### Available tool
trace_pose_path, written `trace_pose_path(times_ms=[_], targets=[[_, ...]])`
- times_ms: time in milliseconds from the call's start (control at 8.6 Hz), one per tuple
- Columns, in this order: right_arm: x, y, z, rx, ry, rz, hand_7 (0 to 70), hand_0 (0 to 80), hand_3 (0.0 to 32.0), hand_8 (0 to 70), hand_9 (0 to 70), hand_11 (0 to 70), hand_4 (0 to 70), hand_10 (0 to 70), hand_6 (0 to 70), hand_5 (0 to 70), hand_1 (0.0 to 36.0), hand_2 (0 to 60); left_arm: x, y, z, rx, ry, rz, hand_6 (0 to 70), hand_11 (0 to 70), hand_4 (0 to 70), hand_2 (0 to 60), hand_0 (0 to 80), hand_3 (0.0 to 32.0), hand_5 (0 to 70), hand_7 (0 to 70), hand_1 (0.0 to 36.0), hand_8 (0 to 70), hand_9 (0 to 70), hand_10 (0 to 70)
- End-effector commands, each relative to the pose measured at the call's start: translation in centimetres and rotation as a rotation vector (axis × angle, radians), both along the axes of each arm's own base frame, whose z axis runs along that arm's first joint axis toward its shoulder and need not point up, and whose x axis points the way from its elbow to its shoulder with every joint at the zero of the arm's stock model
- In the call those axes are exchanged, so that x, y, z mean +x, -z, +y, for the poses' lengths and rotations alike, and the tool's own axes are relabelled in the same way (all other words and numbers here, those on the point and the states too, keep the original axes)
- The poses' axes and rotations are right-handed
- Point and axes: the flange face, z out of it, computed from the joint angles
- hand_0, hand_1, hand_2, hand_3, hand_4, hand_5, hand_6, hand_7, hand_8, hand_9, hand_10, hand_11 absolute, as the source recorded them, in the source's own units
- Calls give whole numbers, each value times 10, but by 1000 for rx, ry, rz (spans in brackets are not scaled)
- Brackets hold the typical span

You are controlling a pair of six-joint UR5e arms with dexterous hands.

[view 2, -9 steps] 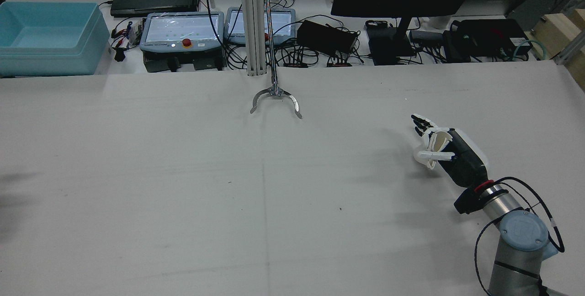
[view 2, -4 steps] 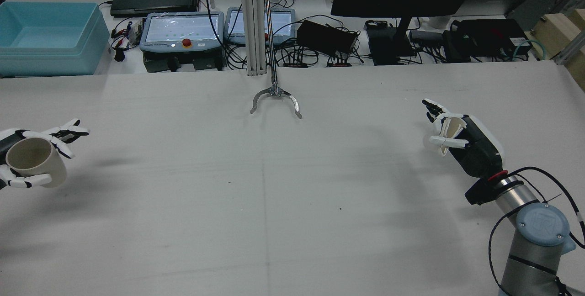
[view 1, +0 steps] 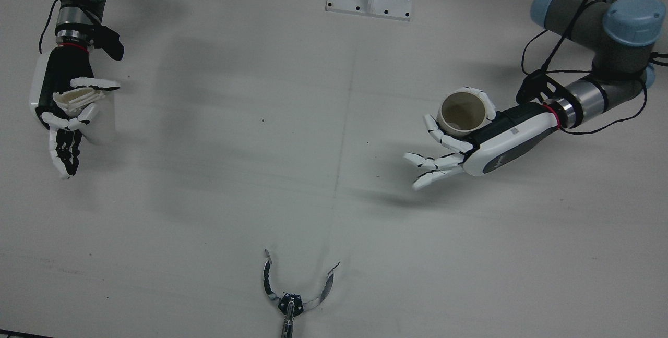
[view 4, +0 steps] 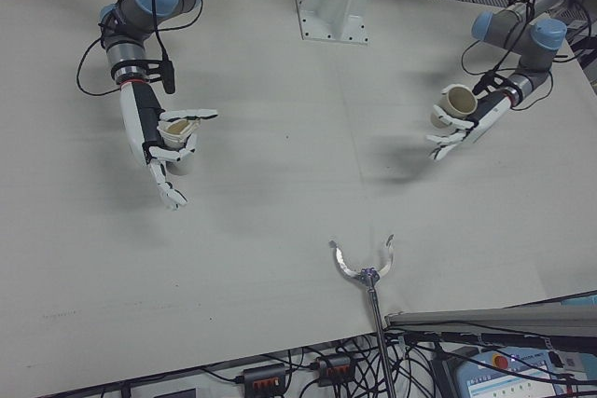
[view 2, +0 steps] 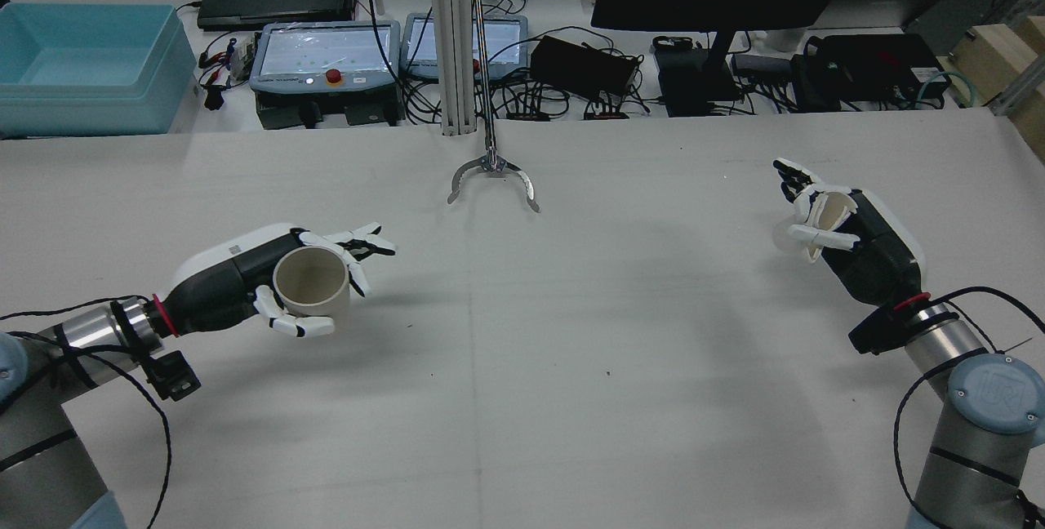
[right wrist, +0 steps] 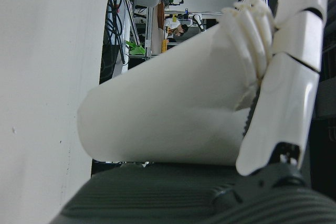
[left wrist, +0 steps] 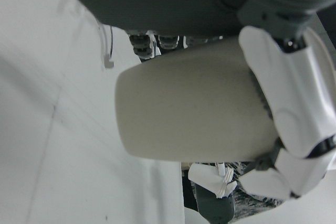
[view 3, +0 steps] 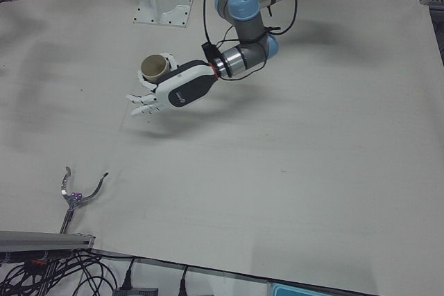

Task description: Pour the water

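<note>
Holding one cup in each robot hand, I have both grasps done and the pour itself not yet begun. My left robot hand (view 2: 269,284) is clamped around a beige, matte, tapered cup (view 2: 312,286), with the outer fingers (view 1: 436,168) spread loose beyond it. That cup hangs clear above the pale surface (view 2: 522,398), on my left half and nearer the centre line. Its long axis runs close to upright, with the mouth facing up and tipped slightly outward; in the front view I look almost straight into its opening, and I cannot tell whether it holds any water.

My right robot hand (view 2: 849,235) is closed on a white, thin-walled plastic cup (view 2: 824,215), held well apart from the beige one, over the right half of the surface. This cup leans more; its mouth points up and toward the table's middle.

As I judge it, what is left is bringing the two cups together, tilting one over the other, and setting them down. A metal grabber claw (view 2: 492,174) lies untouched at the far edge.
</note>
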Motion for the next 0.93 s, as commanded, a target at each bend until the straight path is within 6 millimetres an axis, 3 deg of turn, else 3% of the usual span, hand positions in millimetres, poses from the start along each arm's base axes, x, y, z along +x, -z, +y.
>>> trace_pose_path(times_ms=[0, 116, 233, 349, 465, 581, 698, 814], targets=[[7, 19, -2, 22, -12, -20, 203, 593, 0, 66, 102, 64, 538, 35, 97, 484, 202, 65, 145, 140, 46, 80, -134, 36, 165, 86, 700, 594, 406, 0, 219, 234, 146, 29, 39, 61], [7, 33, -2, 29, -12, -24, 210, 594, 0, 67, 105, 64, 545, 35, 101, 484, 202, 66, 173, 158, 71, 71, -167, 47, 164, 86, 700, 598, 406, 0, 216, 233, 146, 28, 39, 61], [6, 46, -2, 38, -10, -30, 214, 599, 0, 67, 105, 63, 541, 34, 103, 484, 204, 62, 185, 162, 86, 83, -177, 44, 164, 86, 700, 592, 406, 0, 215, 232, 146, 29, 39, 60], [8, 66, -1, 57, -15, -26, 217, 604, 0, 66, 104, 61, 537, 33, 105, 488, 207, 58, 185, 161, 87, 87, -174, 39, 165, 86, 700, 592, 406, 0, 214, 232, 146, 28, 39, 61], [23, 129, 10, 119, -44, 43, 224, 614, 0, 64, 101, 57, 526, 29, 107, 495, 211, 49, 184, 161, 86, 87, -174, 37, 165, 85, 700, 589, 406, 0, 217, 231, 145, 28, 38, 60], [54, 218, 39, 213, -101, 199, 230, 642, 0, 59, 93, 60, 489, 29, 112, 513, 226, 26, 183, 161, 87, 87, -174, 37, 165, 86, 700, 589, 407, 0, 221, 230, 145, 28, 38, 60], [71, 292, 52, 303, -175, 324, 238, 652, 0, 64, 98, 65, 488, 32, 123, 514, 227, 20, 182, 161, 86, 84, -173, 35, 164, 84, 700, 586, 409, 0, 219, 229, 146, 26, 35, 59], [66, 315, 58, 332, -180, 374, 242, 623, 0, 64, 94, 66, 508, 35, 133, 502, 214, 35, 178, 164, 83, 84, -168, 42, 163, 85, 700, 582, 409, 0, 215, 227, 145, 27, 35, 60]])
